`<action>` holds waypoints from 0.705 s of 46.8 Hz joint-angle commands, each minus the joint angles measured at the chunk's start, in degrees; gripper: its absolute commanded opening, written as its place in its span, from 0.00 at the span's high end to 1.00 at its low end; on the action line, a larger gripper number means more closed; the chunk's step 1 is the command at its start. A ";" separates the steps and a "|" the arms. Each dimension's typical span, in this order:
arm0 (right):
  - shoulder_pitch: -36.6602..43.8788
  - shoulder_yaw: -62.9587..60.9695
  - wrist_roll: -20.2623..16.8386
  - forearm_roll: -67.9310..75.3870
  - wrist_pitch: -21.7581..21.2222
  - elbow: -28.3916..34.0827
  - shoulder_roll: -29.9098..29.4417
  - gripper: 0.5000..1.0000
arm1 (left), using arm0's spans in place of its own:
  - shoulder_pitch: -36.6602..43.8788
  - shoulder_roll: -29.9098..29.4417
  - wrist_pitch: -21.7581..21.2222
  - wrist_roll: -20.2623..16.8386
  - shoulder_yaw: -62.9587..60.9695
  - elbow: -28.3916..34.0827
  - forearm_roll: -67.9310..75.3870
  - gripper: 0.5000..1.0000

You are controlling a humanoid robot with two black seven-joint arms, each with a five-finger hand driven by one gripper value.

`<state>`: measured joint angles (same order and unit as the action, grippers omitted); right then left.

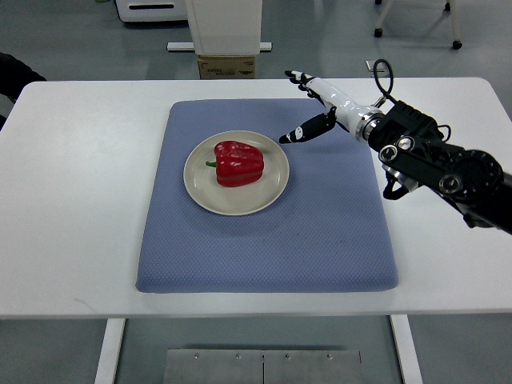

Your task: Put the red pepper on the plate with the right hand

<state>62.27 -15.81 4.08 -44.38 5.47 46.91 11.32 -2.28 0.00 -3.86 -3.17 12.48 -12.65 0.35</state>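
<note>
A red pepper [238,163] with a green stem lies on a cream plate [200,190], about at the plate's middle. The plate sits on a blue mat [320,232]. My right hand [308,108] is above the mat's far right part, just right of the plate's far rim and apart from it. Its fingers [299,78] are spread and hold nothing; the thumb points toward the plate. The right arm [436,164] comes in from the right edge. The left arm does not show.
The blue mat lies on a white table [72,200]. Beyond the table's far edge stand a cardboard box [226,66] and a white cabinet base [224,28]. A dark object [16,76] shows at the far left edge.
</note>
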 commanded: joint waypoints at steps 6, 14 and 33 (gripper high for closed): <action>-5.49 -15.03 -4.86 0.00 -5.12 0.02 1.69 0.01 | -0.01 0.00 0.00 0.00 0.00 -0.01 0.00 0.00; -9.70 -26.54 -7.15 0.00 -6.61 -0.15 1.77 0.01 | -0.01 0.00 0.00 0.00 0.00 -0.01 0.00 0.00; -17.97 -41.50 -4.17 12.47 -5.56 -0.16 -0.16 0.00 | -0.01 0.00 0.00 0.00 0.00 -0.01 0.00 0.00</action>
<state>44.93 -56.53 -1.38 -35.10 -0.03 46.70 11.25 -2.28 0.00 -3.86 -3.16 12.48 -12.65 0.35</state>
